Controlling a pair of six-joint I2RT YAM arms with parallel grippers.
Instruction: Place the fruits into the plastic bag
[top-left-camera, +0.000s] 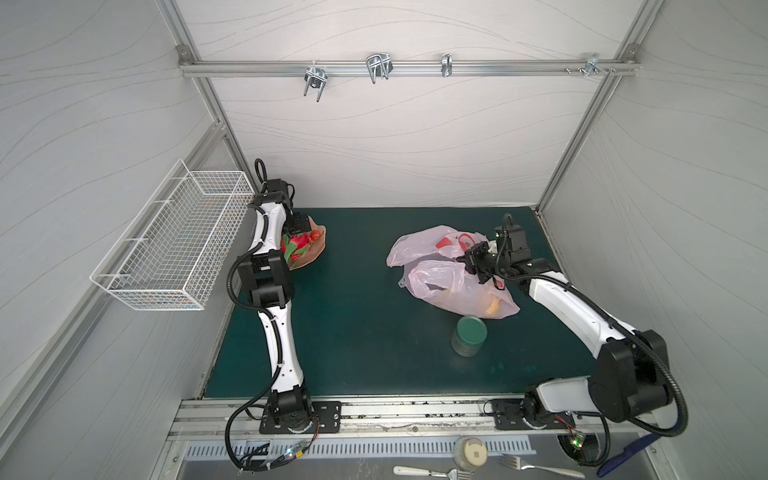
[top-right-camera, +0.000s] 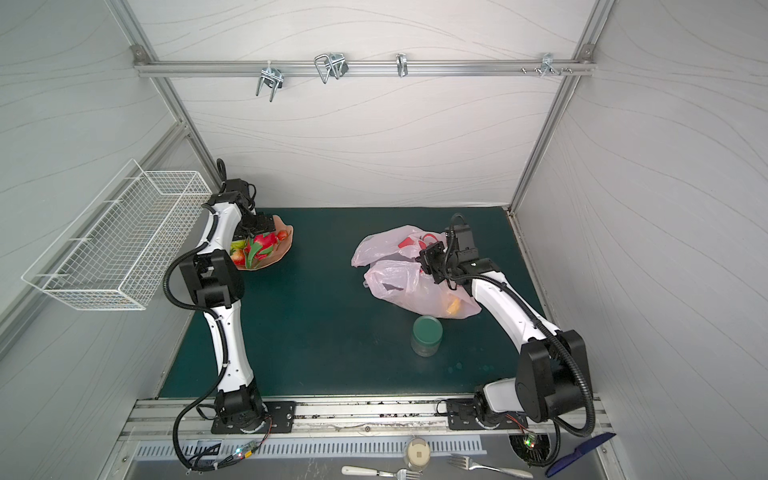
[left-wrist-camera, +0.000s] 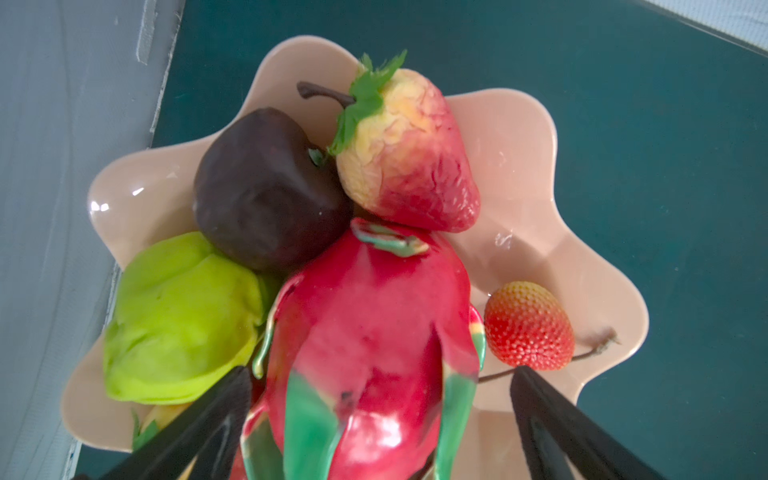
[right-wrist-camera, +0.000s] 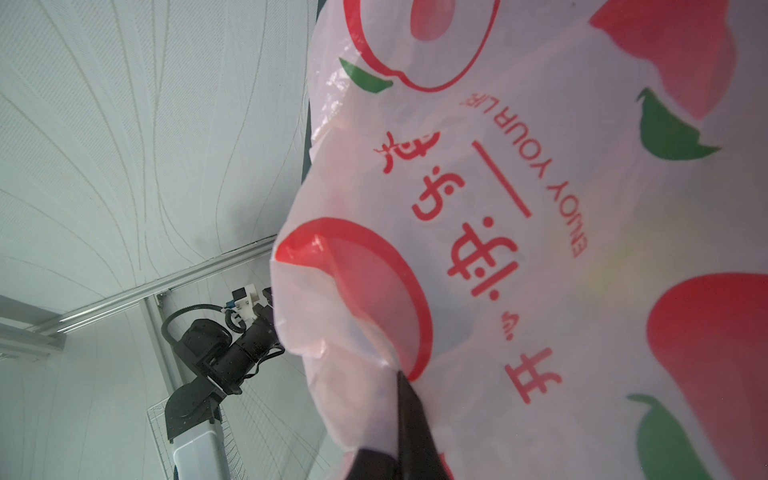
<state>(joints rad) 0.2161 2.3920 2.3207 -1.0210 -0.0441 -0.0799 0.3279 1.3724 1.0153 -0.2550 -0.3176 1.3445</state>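
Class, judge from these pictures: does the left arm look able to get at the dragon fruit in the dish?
Probably yes. The left gripper sits right at the dragon fruit, fingers open on either side; the fruit lies atop the pile in the dish, nothing covering it.

Pale pink bag (right-wrist-camera: 582, 187) w/ red peach prints, green leaves, red text; in peach-coloured dish (left-wrist-camera: 519, 166): pink-green dragon fruit (left-wrist-camera: 365, 340), dark brown fruit (left-wrist-camera: 266, 191), lime-green fruit (left-wrist-camera: 178, 332), red dotted lychee (left-wrist-camera: 528, 326).

Bare mat (top-left-camera: 353, 311) between dish (top-left-camera: 319, 245) and plastic bag (top-left-camera: 436, 282), jar (top-left-camera: 469, 334) beside bag
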